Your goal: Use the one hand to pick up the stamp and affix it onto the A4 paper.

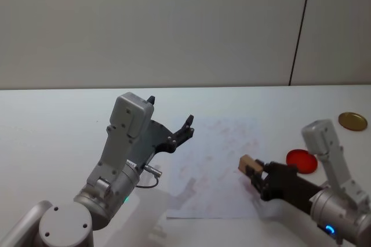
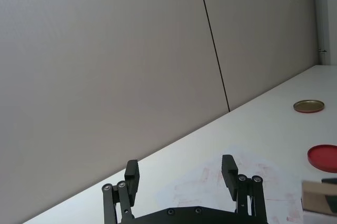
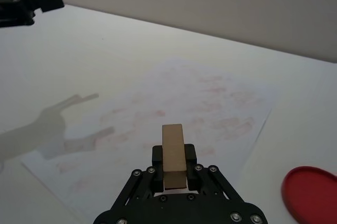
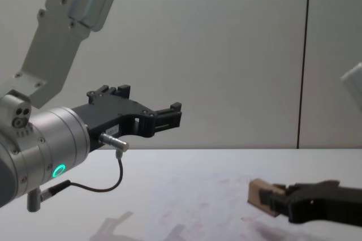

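Note:
My right gripper [image 1: 255, 171] is shut on the stamp [image 1: 248, 164], a small tan wooden block, holding it just above the right edge of the A4 paper [image 1: 214, 160]. In the right wrist view the stamp [image 3: 173, 153] stands between the black fingers, over the white sheet [image 3: 158, 124] speckled with faint red marks. The chest view shows the stamp [image 4: 261, 196] lifted off the table in the right gripper [image 4: 271, 200]. My left gripper [image 1: 171, 122] hangs open and empty in the air left of the paper, and it also appears in the left wrist view [image 2: 181, 176].
A round red ink pad [image 1: 302, 160] lies on the white table [image 1: 52, 125] right of the paper, with its gold lid [image 1: 352, 121] farther back right. The left arm's shadow falls on the paper's near left part.

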Controlling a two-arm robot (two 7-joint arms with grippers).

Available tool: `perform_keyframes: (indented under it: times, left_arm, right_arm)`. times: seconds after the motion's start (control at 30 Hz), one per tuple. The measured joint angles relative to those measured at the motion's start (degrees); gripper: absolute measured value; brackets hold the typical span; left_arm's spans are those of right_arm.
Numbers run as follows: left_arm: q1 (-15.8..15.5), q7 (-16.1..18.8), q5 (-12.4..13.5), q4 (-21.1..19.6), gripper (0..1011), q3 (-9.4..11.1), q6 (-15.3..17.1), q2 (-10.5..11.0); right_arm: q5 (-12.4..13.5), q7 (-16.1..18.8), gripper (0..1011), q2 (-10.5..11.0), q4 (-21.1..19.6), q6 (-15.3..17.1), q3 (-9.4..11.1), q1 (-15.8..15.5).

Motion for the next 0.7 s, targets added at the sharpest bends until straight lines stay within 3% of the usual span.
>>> perform_keyframes:
  times: [0.3, 0.7]
  left_arm:
    - [0.00, 0.00, 0.00, 0.00, 993, 0.00, 0.00, 0.00]
    - [0.00, 0.00, 0.00, 0.00, 993, 0.00, 0.00, 0.00]
  right_arm:
    - [1.31, -2.49, 219, 0.79, 0.24, -1.15, 1.70, 1.08]
    - [0.65, -5.65, 219, 1.55, 2.28, -2.10, 3.35, 2.59]
